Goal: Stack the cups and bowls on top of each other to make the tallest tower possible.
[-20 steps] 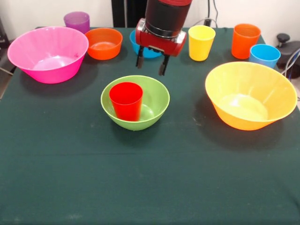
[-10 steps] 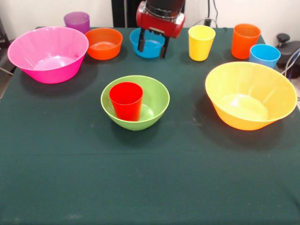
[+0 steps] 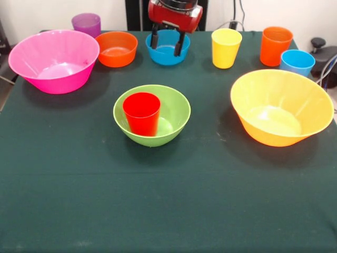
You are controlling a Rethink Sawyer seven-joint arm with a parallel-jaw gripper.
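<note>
Tool [image 3: 167,44] top centre, prongs spread, empty, over blue bowl [image 3: 167,54]. Red cup [image 3: 141,113] upright in green bowl [image 3: 176,108], mid-frame. Likely light, stiff, slick plastic; pinch cup rim wall.

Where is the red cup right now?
In the front view, the red cup stands upright inside the green bowl, toward its left side, mid-table between the pink bowl and the yellow-orange bowl.

Dark green table [image 3: 168,200]; pink bowl [image 3: 53,60], green bowl [image 3: 152,115], yellow-orange bowl [image 3: 281,107], small bowls and cups along far edge
</note>
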